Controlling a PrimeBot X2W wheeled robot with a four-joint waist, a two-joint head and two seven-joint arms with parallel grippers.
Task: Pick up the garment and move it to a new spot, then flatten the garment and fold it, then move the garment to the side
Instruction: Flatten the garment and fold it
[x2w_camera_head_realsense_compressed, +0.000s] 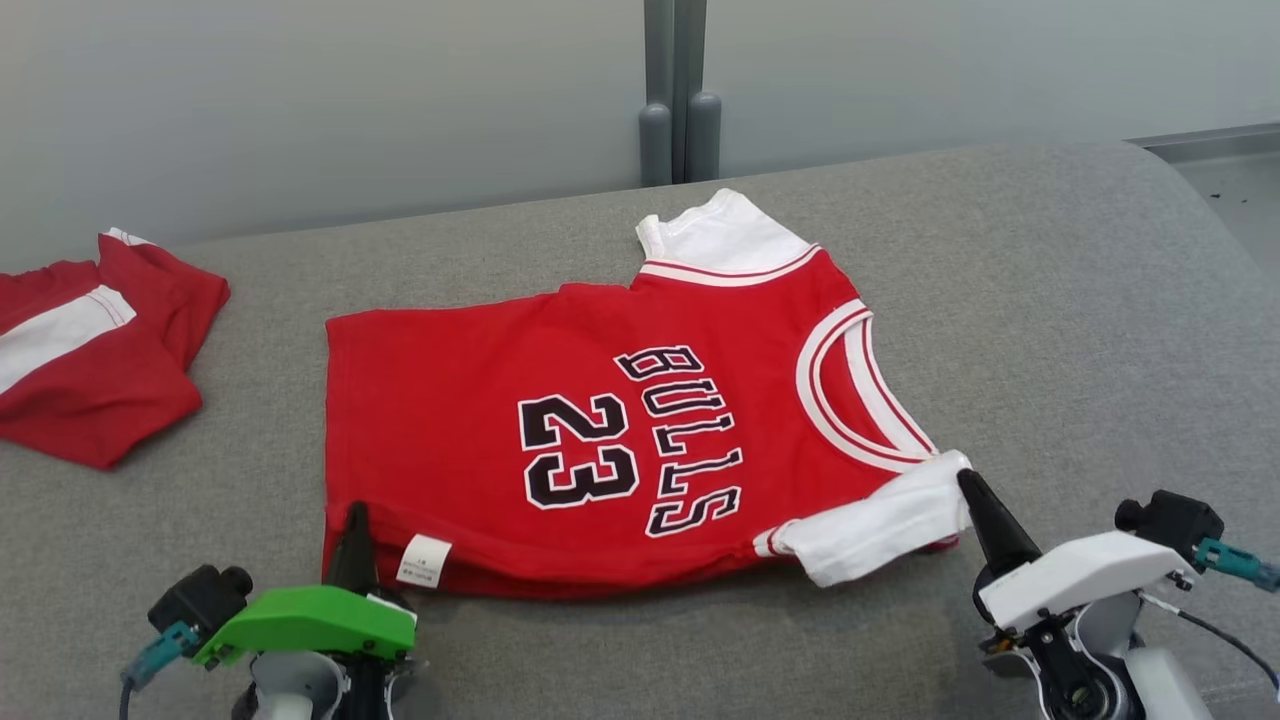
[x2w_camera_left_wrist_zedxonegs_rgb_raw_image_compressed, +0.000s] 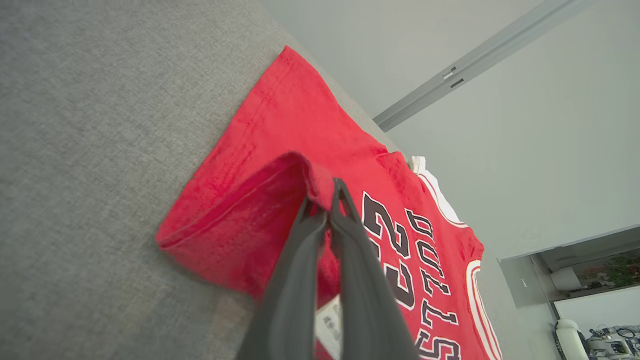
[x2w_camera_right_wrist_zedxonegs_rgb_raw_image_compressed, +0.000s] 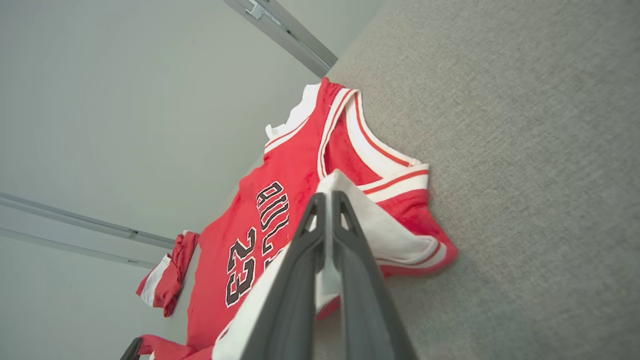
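Head view: red jersey (x2w_camera_head_realsense_compressed: 600, 440) lies print-up in the middle of grey cushion (x2w_camera_head_realsense_compressed: 1080, 300). Left gripper (x2w_camera_head_realsense_compressed: 355, 520) pinches the near hem corner, fingers pressed tight on red cloth. Right gripper (x2w_camera_head_realsense_compressed: 968, 485) pinches white sleeve (x2w_camera_head_realsense_compressed: 870, 530) at the near shoulder. Second shirt (x2w_camera_head_realsense_compressed: 90, 350) lies crumpled, well apart, far left.
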